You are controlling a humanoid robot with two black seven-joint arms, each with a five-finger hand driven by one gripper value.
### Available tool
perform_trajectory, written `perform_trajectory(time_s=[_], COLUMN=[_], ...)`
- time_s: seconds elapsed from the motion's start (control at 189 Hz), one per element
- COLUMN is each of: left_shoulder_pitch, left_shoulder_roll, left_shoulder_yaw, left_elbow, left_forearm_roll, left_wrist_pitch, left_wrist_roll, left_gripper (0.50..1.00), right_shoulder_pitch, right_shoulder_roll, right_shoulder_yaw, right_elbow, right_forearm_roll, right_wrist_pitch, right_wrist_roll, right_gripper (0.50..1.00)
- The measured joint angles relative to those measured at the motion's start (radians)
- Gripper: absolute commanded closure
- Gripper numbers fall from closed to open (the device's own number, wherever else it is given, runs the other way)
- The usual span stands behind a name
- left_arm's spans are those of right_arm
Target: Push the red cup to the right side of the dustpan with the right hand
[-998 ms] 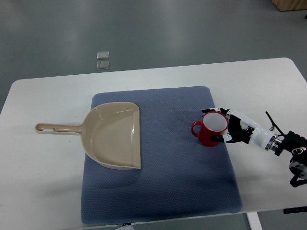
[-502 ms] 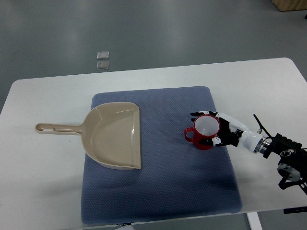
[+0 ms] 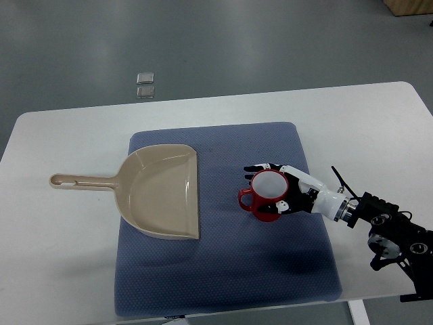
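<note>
A red cup (image 3: 265,196) with a white inside stands upright on the blue mat (image 3: 223,271), its handle pointing left toward the dustpan. My right hand (image 3: 281,187) cups it from the right side, one finger curving along the far rim and another along the near side, palm against the wall. Its fingers are spread around the cup, not closed on it. The beige dustpan (image 3: 162,191) lies at the mat's left part, open edge facing right, handle reaching left onto the white table. A gap of mat separates cup and dustpan. The left arm does not show.
The white table (image 3: 61,257) carries the mat. My right forearm (image 3: 379,220) comes in low from the right edge over the table's front right corner. Two small clear squares (image 3: 145,84) lie on the grey floor beyond the table.
My right hand has slid leftward across the mat, pushing the red cup with it. The cup now stands closer to the dustpan's open edge. The dustpan has stayed put.
</note>
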Motion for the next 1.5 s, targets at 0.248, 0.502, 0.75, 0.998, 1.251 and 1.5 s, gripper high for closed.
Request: perform_trajectory(time_s=[0.248, 0.502, 0.75, 0.998, 1.251, 1.5], left_shoulder_pitch=[0.0, 0.0, 0.0, 0.0, 0.0, 0.0], left_shoulder_roll=[0.0, 0.0, 0.0, 0.0, 0.0, 0.0], left_shoulder_yaw=[0.0, 0.0, 0.001, 0.0, 0.0, 0.0], left_elbow=[-0.003, -0.005, -0.005, -0.005, -0.005, -0.005], left_forearm_roll=[0.0, 0.0, 0.0, 0.0, 0.0, 0.0], left_wrist_pitch=[0.0, 0.0, 0.0, 0.0, 0.0, 0.0], left_wrist_roll=[0.0, 0.0, 0.0, 0.0, 0.0, 0.0], left_gripper=[0.5, 0.5, 0.5, 0.5, 0.5, 0.5], right_shoulder_pitch=[0.001, -0.003, -0.006, -0.006, -0.002, 0.001], right_shoulder_roll=[0.04, 0.068, 0.104, 0.143, 0.179, 0.194], right_shoulder_yaw=[-0.001, -0.001, -0.019, -0.05, -0.054, -0.054], right_elbow=[0.0, 0.001, 0.006, 0.006, 0.006, 0.006], right_forearm_roll=[0.001, 0.002, 0.001, 0.0, 0.001, 0.001], right_wrist_pitch=[0.0, 0.0, -0.025, -0.075, -0.1, -0.113], right_wrist_roll=[0.0, 0.0, 0.0, 0.0, 0.0, 0.0], right_gripper=[0.568, 0.568, 0.568, 0.568, 0.57, 0.568])
